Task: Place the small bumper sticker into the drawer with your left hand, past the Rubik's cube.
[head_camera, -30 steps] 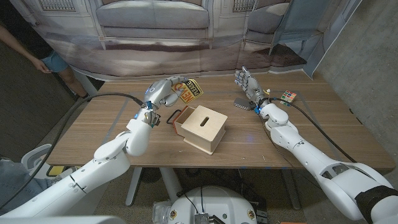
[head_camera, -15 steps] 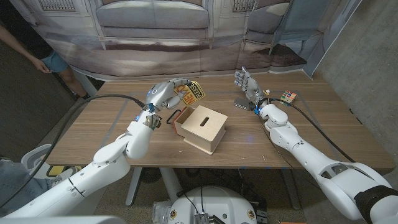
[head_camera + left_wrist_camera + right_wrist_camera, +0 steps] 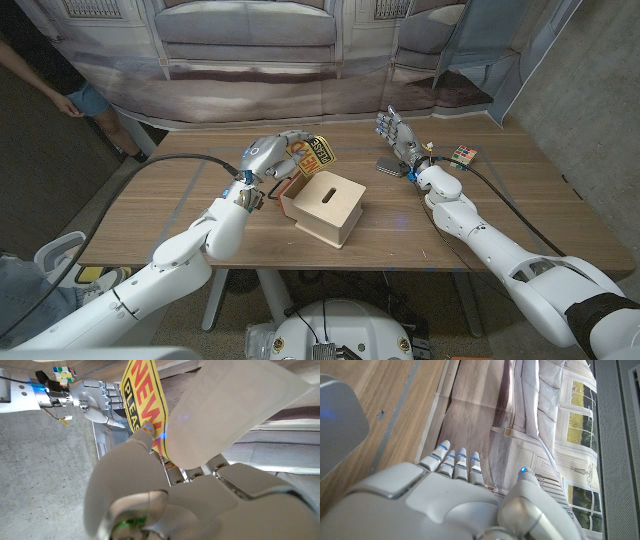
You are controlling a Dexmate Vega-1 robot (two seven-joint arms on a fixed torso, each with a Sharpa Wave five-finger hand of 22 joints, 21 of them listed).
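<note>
The small bumper sticker (image 3: pixel 314 151), yellow with red and black lettering, is pinched in the fingers (image 3: pixel 290 140) of the left hand (image 3: pixel 275 152) and held in the air above the far left part of the wooden box (image 3: pixel 323 205). In the left wrist view the sticker (image 3: pixel 145 400) stands between the thumb and a broad finger pad, with the letters "NEW" and "PLEA" readable on it. Just below the hand, the box's small drawer (image 3: pixel 283 189) is pulled out toward the robot's left, its dark inside showing. The box has a slot in its top and sits near the middle of the bench (image 3: pixel 180 215).

The right hand (image 3: pixel 397 135) is raised on the far right side of the bench, fingers apart and pointing level, away from the robot, holding nothing. A flat grey object (image 3: pixel 389 166) lies on the bench just beside its wrist. The Rubik's cube (image 3: pixel 463 155) lies beyond the right forearm, near the bench's right edge, well apart from the box.

A person's arm (image 3: pixel 62 95) shows at the left edge, behind the bench.
</note>
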